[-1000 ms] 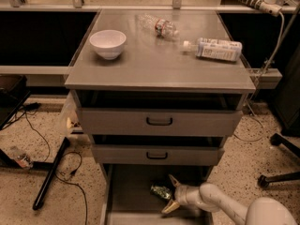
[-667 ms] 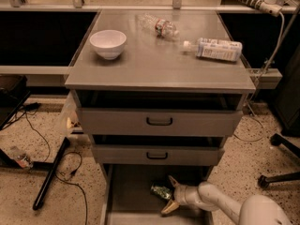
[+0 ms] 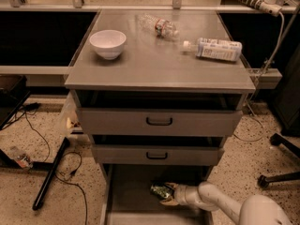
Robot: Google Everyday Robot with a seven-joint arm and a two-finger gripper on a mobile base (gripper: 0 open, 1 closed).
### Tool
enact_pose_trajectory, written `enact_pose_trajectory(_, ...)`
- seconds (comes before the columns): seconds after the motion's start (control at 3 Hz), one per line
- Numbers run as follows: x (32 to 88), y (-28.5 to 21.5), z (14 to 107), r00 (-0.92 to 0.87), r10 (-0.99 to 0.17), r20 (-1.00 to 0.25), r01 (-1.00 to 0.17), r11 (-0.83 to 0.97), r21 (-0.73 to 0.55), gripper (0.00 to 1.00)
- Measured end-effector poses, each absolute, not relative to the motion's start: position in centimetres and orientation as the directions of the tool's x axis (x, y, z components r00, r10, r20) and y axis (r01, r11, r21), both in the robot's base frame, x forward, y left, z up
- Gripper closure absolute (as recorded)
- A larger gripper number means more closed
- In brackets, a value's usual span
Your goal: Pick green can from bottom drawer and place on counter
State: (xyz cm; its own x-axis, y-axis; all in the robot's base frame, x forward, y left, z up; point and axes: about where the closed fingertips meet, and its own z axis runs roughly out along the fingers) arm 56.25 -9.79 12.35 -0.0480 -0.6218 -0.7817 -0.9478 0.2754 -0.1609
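The green can lies on its side on the floor of the open bottom drawer, near the middle. My gripper reaches into the drawer from the lower right and sits right at the can's right end, touching or nearly touching it. The pale arm runs back to the lower right corner. The counter is the grey top of the cabinet above.
On the counter stand a white bowl at the left and two clear plastic bottles lying at the back right. The two upper drawers overhang the bottom one. Cables and a black pole lie on the floor at left.
The gripper has closed to about half open. The gripper stays at the right end of the can in the bottom drawer, and the can has not moved.
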Motion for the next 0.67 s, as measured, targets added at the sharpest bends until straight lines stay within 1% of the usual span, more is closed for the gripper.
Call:
enact_pose_trajectory(0.33,56.25,-9.79,12.36,-0.048,-0.622,-0.782,-0.948,0.275,-0.16,0.66)
enact_pose_trajectory(0.67,56.15,-9.74,12.67,-0.067,-0.614,-0.787,-0.955,0.266,-0.127,0.89)
